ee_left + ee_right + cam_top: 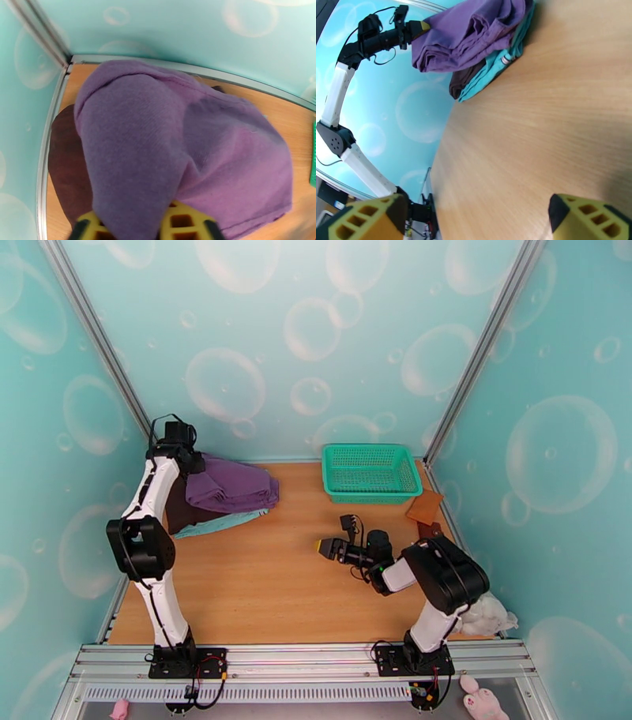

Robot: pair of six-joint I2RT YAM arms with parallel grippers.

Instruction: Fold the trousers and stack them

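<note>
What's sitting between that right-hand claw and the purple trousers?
Just bare wooden table lies between the open right gripper and the trousers. Both the top view and the right wrist view show that stretch.

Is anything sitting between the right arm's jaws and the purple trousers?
Nothing visible does: bare table lies between the right arm's open jaws and the trousers, stacked on folded cloths at the far left.

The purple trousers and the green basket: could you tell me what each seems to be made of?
The trousers look like soft matte knit cloth: fine texture, limp folds. The basket is probably moulded plastic: even green lattice walls.
</note>
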